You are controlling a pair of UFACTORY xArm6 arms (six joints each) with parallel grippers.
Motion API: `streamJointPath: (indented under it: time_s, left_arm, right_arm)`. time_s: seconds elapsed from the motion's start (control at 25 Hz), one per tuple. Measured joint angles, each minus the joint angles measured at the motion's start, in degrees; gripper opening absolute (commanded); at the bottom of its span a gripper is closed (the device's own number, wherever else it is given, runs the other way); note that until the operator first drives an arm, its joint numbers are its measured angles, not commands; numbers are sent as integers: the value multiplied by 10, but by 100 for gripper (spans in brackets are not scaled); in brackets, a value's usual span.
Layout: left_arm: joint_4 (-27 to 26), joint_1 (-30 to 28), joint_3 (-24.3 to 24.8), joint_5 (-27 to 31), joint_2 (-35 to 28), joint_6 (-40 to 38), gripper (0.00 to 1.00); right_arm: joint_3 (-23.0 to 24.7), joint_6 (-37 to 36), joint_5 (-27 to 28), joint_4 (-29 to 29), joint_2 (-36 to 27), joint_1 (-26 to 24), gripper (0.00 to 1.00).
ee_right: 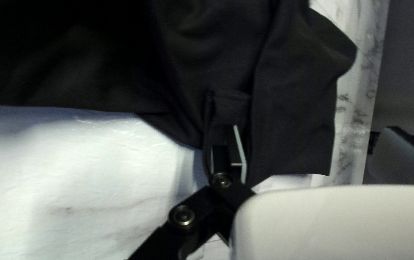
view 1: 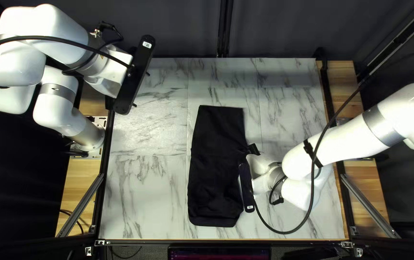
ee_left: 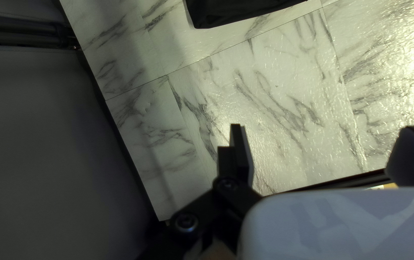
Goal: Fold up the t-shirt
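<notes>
The black t-shirt (view 1: pixel 215 166) lies as a long, narrow shape over the middle of the table, one end toward the far edge. My left gripper (view 1: pixel 141 89) is raised over the table's far left part, away from the cloth. In the left wrist view, the left gripper (ee_left: pixel 323 137) holds nothing between its wide-apart fingers, and an edge of the t-shirt (ee_left: pixel 245 9) shows ahead. At the shirt's right side is my right gripper (view 1: pixel 247 188), fingertips hidden there. In the right wrist view, the right gripper (ee_right: pixel 316 137) is spread, with t-shirt folds (ee_right: pixel 289 96) around one finger.
Marbled table surface (view 1: pixel 144 192) shows to the left of the cloth, and more (view 1: pixel 289 110) to its upper right. My right forearm (view 1: pixel 342 144) reaches over the table's right side. Dark frame bars (view 1: pixel 327 91) run along the table's sides.
</notes>
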Motion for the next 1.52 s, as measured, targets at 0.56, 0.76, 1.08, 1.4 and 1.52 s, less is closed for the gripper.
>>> streamJointPath:
  time_s: [0.56,0.76,1.08,1.4,1.52]
  left_arm:
    - [0,0,0,0,0,0,100]
    - [0,0,0,0,0,0,100]
    - [0,0,0,0,0,0,100]
    - [0,0,0,0,0,0,100]
    - [0,0,0,0,0,0,100]
  right_arm:
    - [-8,-17,-42,-12,22,-16,100]
    - [-6,-1,-50,-29,24,-17,100]
    - [-26,22,-51,-60,55,-25,100]
    - [-31,27,-42,-80,60,-29,91]
    - [-36,29,-42,-82,67,-29,86]
